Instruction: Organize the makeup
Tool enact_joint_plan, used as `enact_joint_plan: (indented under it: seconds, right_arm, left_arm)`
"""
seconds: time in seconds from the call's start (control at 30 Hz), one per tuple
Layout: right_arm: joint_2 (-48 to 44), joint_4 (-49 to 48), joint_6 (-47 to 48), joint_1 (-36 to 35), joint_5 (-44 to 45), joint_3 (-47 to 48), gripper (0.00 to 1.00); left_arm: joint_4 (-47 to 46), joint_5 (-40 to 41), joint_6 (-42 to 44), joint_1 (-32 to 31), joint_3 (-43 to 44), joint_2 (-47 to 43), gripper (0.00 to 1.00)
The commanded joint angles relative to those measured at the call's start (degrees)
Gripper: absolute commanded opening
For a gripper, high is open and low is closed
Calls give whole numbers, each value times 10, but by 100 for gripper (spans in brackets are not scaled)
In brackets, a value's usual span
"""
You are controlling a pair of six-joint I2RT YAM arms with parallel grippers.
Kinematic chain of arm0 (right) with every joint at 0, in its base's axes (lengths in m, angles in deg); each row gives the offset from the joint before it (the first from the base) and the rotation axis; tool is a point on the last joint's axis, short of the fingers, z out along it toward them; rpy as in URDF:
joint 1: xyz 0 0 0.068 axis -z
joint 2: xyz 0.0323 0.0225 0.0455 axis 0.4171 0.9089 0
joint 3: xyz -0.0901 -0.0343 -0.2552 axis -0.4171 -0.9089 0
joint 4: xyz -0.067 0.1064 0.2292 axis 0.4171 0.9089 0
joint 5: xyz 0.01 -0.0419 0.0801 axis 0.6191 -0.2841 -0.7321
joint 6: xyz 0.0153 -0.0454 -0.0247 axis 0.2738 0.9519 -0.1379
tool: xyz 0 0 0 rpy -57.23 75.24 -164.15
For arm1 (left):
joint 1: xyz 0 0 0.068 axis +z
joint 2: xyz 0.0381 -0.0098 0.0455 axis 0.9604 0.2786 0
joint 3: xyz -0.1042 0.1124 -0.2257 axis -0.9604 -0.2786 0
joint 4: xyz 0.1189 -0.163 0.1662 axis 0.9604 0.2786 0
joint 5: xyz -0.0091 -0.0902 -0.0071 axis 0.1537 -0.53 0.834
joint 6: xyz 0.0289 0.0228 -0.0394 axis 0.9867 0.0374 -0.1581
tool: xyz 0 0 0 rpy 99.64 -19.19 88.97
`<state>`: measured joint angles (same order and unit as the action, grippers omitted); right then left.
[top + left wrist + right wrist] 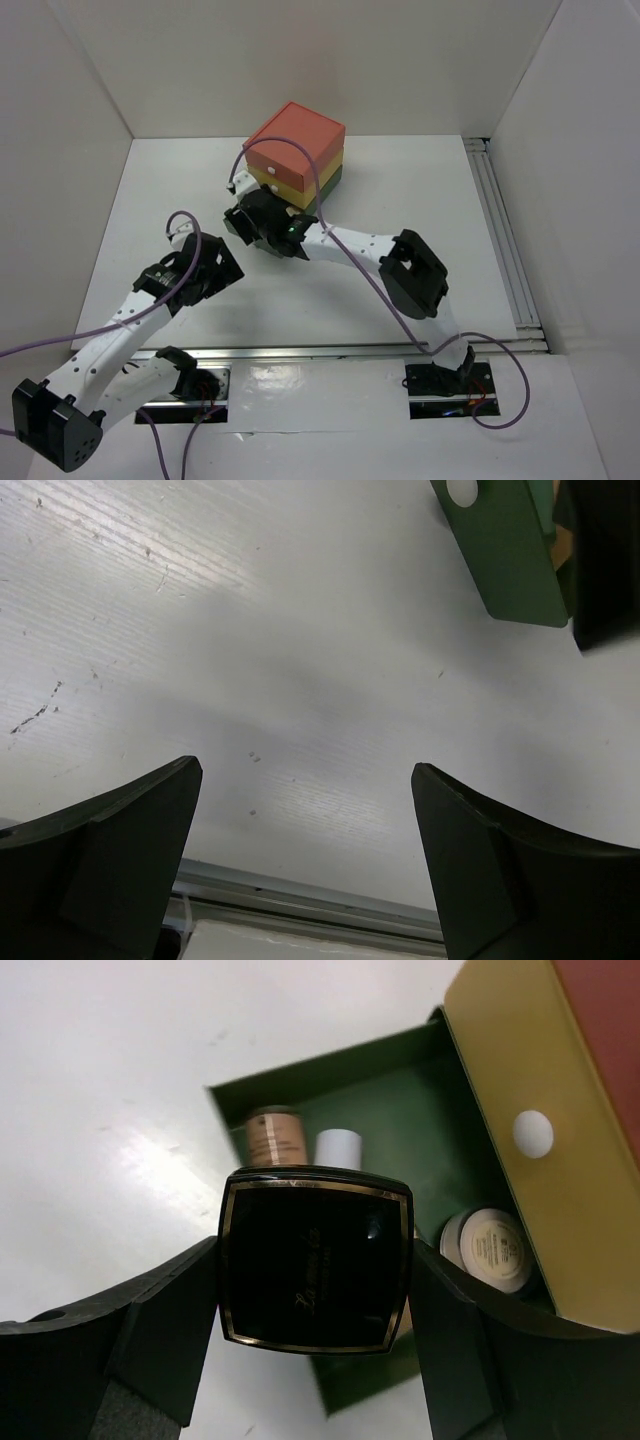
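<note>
My right gripper (315, 1248) is shut on a square black compact (312, 1285) with a gold rim and holds it above the open green drawer (400, 1110) of the drawer box (296, 145). In the drawer lie a tan tube (272, 1137), a white-capped item (338, 1148) and a round white jar (490, 1248). In the top view the right gripper (245, 215) is at the front of the box and the compact is hidden. My left gripper (305, 770) (215, 262) is open and empty over the bare white table, left of the box. Another tan item shows in the drawer, partly hidden behind the compact.
The yellow drawer (520, 1110) with a white knob is closed above the green one, under the red top (610, 1020). The green drawer's front (510, 550) shows at the left wrist view's top right. A metal rail (300, 352) runs along the near edge. White walls surround the table.
</note>
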<state>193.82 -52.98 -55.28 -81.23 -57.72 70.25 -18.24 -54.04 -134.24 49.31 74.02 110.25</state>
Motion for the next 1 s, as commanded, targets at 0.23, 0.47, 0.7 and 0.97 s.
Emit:
enact_joint_plan:
  seconds: [0.23,0.47,0.7,0.97]
  right_arm:
    - [99,-137,-42,58,12,78,36]
    - [118,-126,-76,69,-11,83,67]
    - [71,-102,-68,69,-111,61,87]
    - [-34,-77,-18,69,-179,33,96]
  left_arm:
    - [8,-7,-5,8,-6,-1,100]
    - [8,-12,-5,8,-12,10,100]
    - [8,-12,-5,8,-12,15,90]
    - [-52,-17,-5,8,-18,57,84]
